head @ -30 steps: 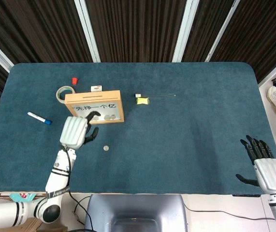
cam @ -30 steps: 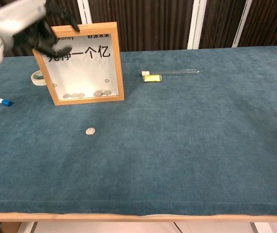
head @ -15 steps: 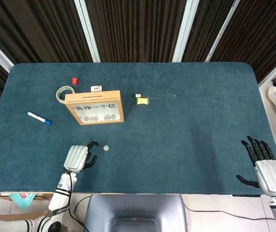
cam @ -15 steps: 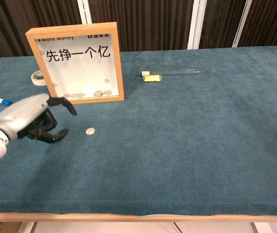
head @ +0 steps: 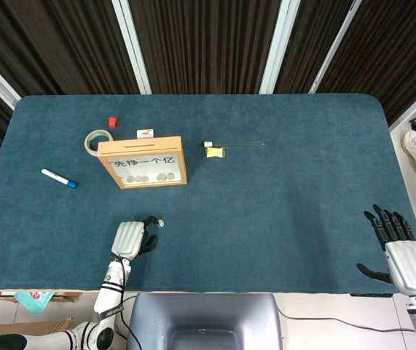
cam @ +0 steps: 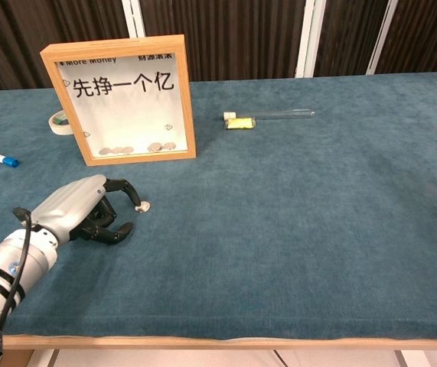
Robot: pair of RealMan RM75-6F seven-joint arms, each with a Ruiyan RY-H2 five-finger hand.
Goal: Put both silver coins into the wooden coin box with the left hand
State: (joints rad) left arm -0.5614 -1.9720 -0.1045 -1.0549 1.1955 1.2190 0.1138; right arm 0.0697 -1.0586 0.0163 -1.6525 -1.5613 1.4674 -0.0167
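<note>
Silver-backed left hand and right hand, black fingers

The silver coin on the table is partly covered by a fingertip of the left hand; contact cannot be confirmed. In the head view the coin is visible as a small disc at the left hand's fingertips. Coins inside the wooden coin box overlap along the bottom edge; their count cannot be determined. The right hand appears in the head view only, its wrist cut off by the lower right corner. The left forearm is cut off by the bottom left edge in both views. Small print on the box's top is too fine to read fully.
</note>
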